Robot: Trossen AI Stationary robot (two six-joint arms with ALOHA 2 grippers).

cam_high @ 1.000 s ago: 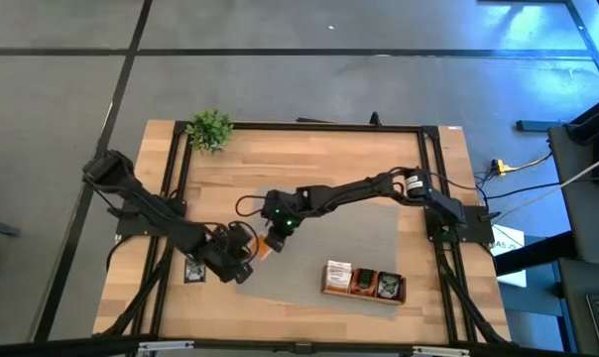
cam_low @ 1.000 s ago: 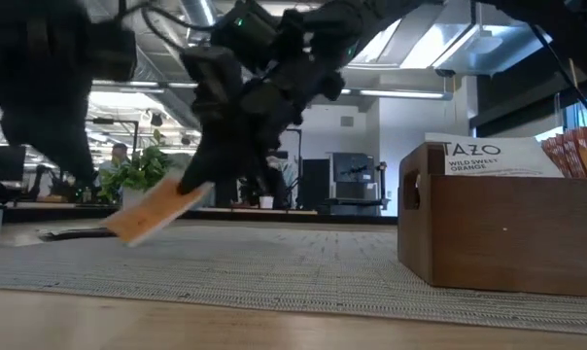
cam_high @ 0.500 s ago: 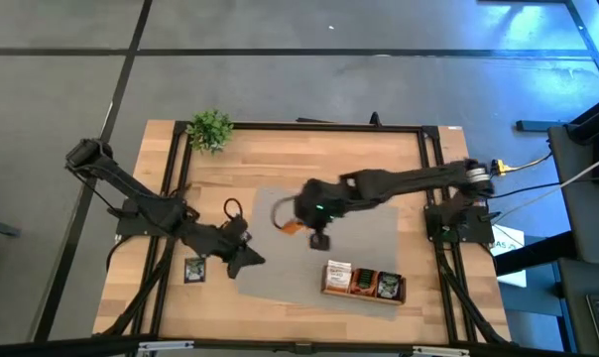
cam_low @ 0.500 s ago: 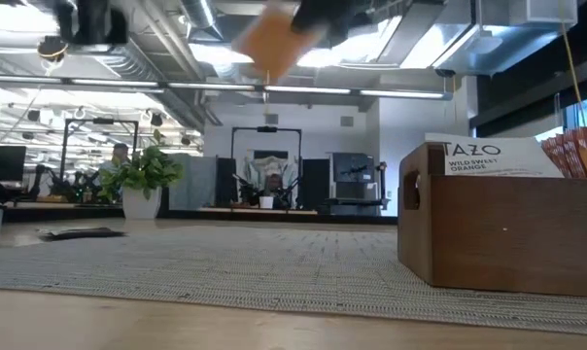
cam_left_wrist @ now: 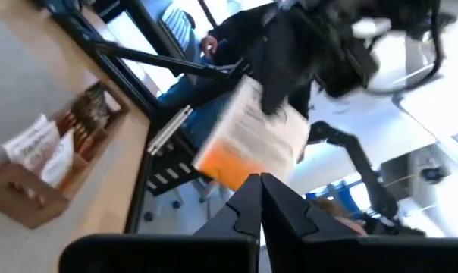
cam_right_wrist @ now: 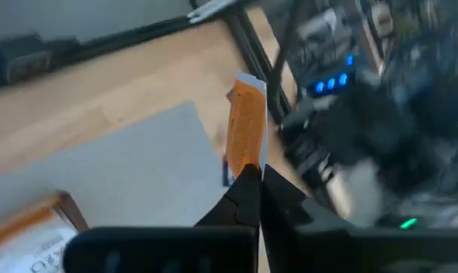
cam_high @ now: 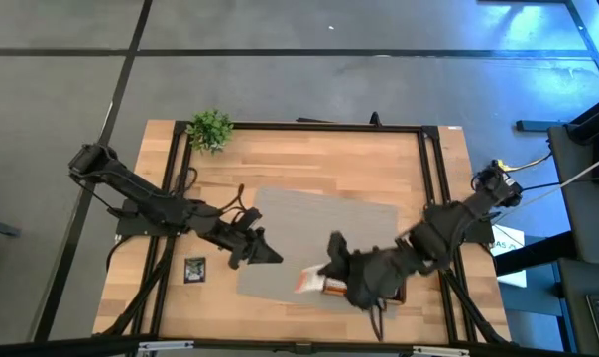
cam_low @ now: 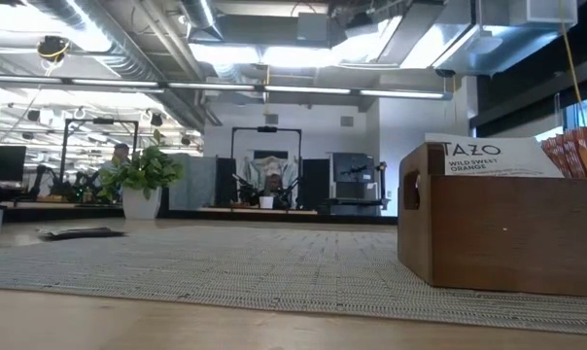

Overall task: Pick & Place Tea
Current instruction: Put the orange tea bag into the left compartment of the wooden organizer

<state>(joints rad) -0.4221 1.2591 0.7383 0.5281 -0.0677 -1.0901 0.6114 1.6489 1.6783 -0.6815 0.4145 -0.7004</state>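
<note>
On the far left of the tabletop (cam_high: 309,159), a small plant (cam_high: 209,129) stands by the far corner. Nearer, a dark sachet (cam_high: 193,270) lies flat on the bare wood, left of the grey mat (cam_high: 309,228). The left arm reaches in from the left edge, and the left gripper (cam_high: 265,254) hovers over the mat's left side, its fingers (cam_left_wrist: 259,199) pressed together with nothing between them.

Right of it, near the mat's near edge, the right gripper (cam_high: 319,278) pinches a white-and-orange sachet (cam_high: 306,282) just left of the wooden tray (cam_high: 397,294). In the right wrist view the fingers (cam_right_wrist: 248,189) meet on the lower edge of that sachet (cam_right_wrist: 246,136), which stands upright above them. The left wrist view shows the same sachet (cam_left_wrist: 252,140) hanging from the right gripper.

The tray sits at the mat's near right, mostly covered by the right arm in the high view. The low view shows its wooden end wall (cam_low: 498,233) with a white sachet (cam_low: 488,156) and red sachets (cam_low: 577,151) sticking up from it. A person (cam_low: 119,156) sits in the room behind the plant.
</note>
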